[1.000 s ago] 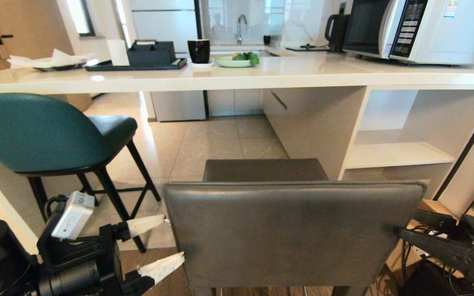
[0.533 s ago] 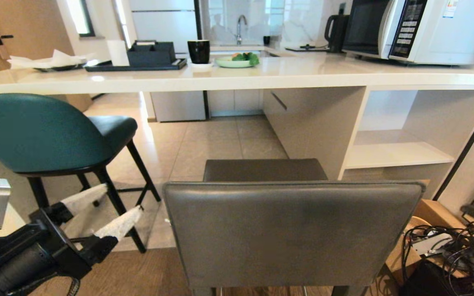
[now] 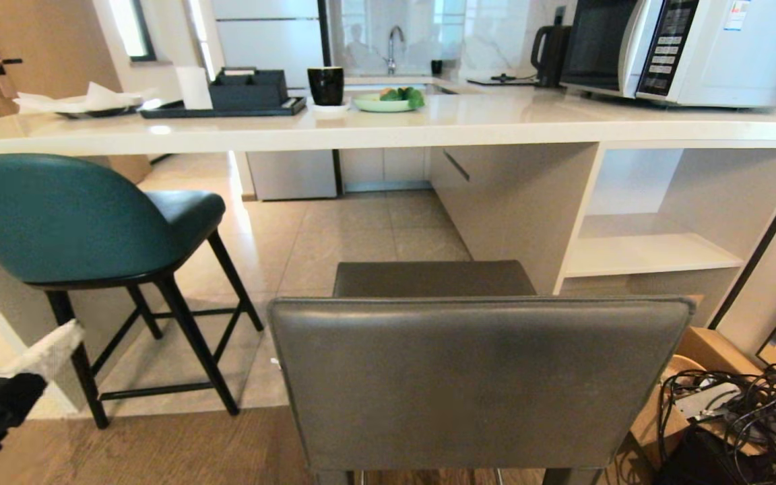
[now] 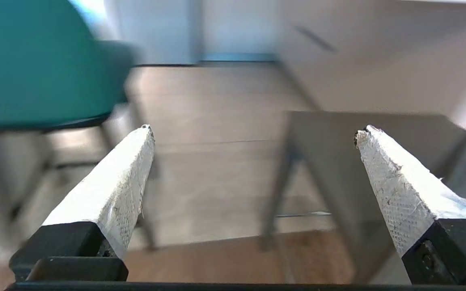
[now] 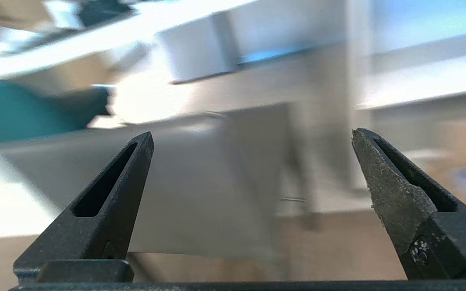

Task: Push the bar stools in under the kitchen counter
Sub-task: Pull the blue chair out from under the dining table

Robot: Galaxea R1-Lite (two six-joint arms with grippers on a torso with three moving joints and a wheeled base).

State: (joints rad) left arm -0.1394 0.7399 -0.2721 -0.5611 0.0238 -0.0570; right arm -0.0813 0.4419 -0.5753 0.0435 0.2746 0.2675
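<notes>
While both arms hang clear of the seats:
Left gripper (image 4: 253, 131): fingers spread wide, empty, low beside the teal stool (image 3: 71, 215).
Right gripper (image 5: 252, 135): spread, empty.
Teal stool: seat front under the kitchen counter (image 3: 428, 124), near its left end.
Grey stool (image 3: 475, 377): short of the counter's front edge.
</notes>
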